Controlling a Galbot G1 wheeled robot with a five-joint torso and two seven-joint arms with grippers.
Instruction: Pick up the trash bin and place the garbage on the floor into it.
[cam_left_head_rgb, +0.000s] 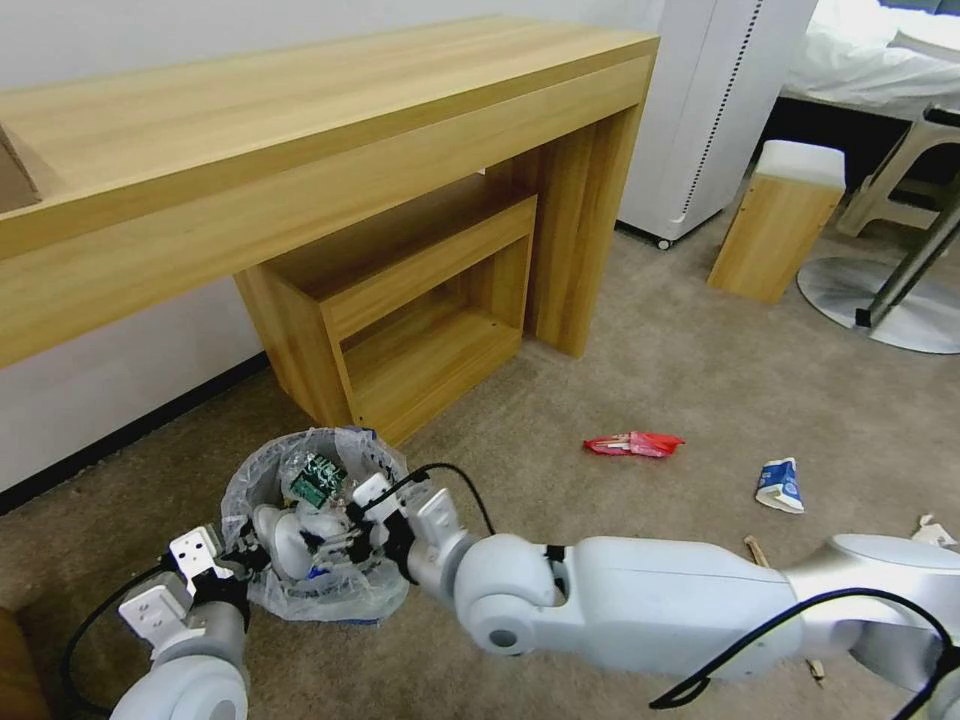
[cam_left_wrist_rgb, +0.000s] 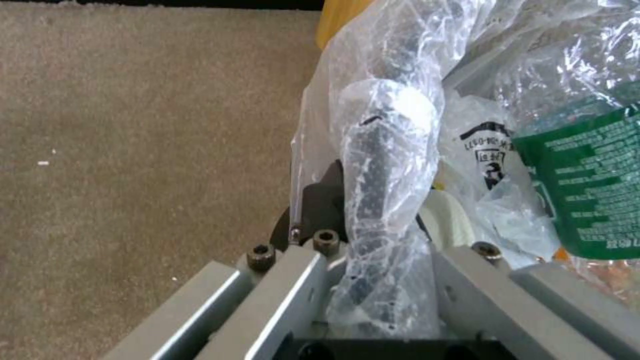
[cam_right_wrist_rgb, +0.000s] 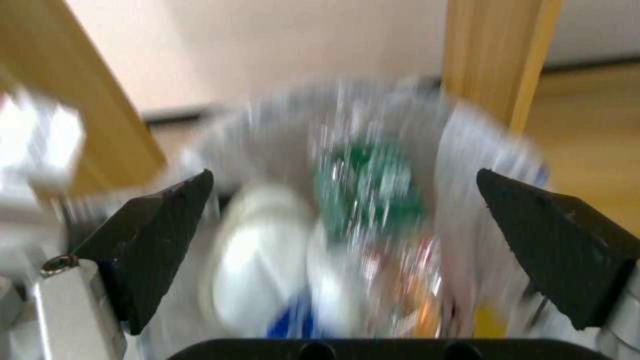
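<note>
My left gripper (cam_left_head_rgb: 243, 556) clamps the rim of the small round bag-lined trash bin (cam_left_head_rgb: 312, 520), already part-filled; my right gripper (cam_left_head_rgb: 372, 520) hangs wide open above it. Right of the bin, a red wrapper (cam_left_head_rgb: 633, 444) and a blue-white carton (cam_left_head_rgb: 779, 485) lie on the beige carpet (cam_left_head_rgb: 650, 380).

Trash bin (cam_left_head_rgb: 305, 590): translucent white liner, black print on its rim; green-label bottle (cam_left_head_rgb: 318, 480) inside; floor (cam_left_head_rgb: 650, 370): beige-tan carpet; red wrapper (cam_left_head_rgb: 633, 444); blue-and-white carton (cam_left_head_rgb: 780, 486); pale wood-grain worktop (cam_left_head_rgb: 300, 110); my right claw's (cam_right_wrist_rgb: 347, 235) fingertips (cam_right_wrist_rgb: 153, 230) black.
</note>
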